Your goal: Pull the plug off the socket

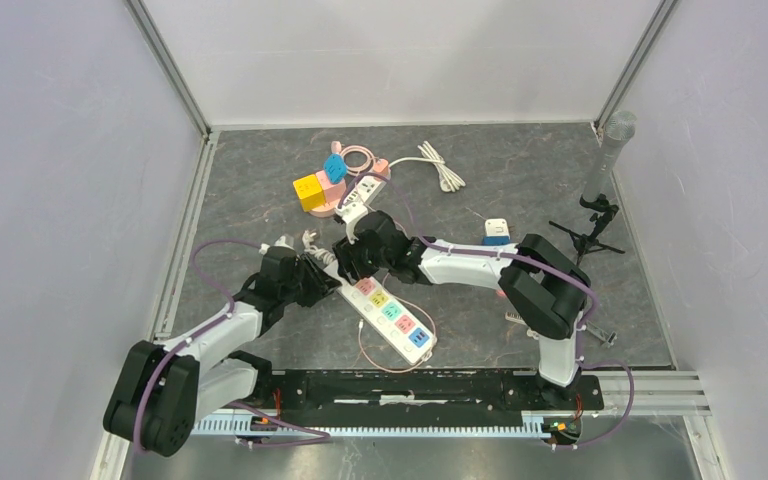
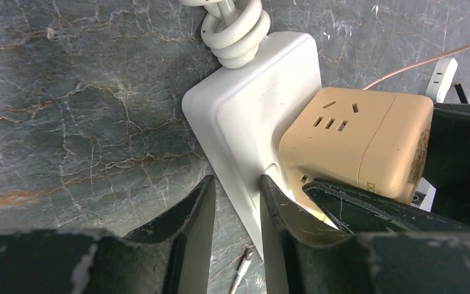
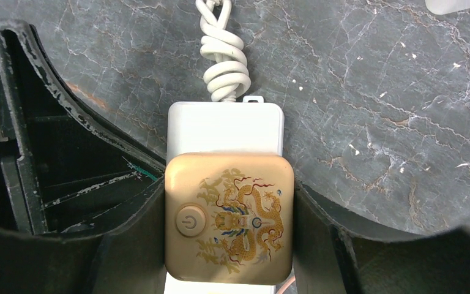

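Top external view: the grey marble table (image 1: 520,180) carries a white power strip (image 1: 390,312), with both arms meeting at its far end. The right gripper (image 3: 229,211) is clamped on the beige dragon-printed plug (image 3: 229,245), which sits seated on the strip between its fingers. The white coiled cord (image 3: 225,61) lies just beyond the fingertips. The left gripper (image 2: 237,205) stands narrowly parted astride the strip's edge; whether it pinches, I cannot tell.

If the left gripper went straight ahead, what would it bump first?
Probably the white plastic power strip, whose edge lies ahead of the left gripper; the coiled white cable comes after, though depth is unclear.
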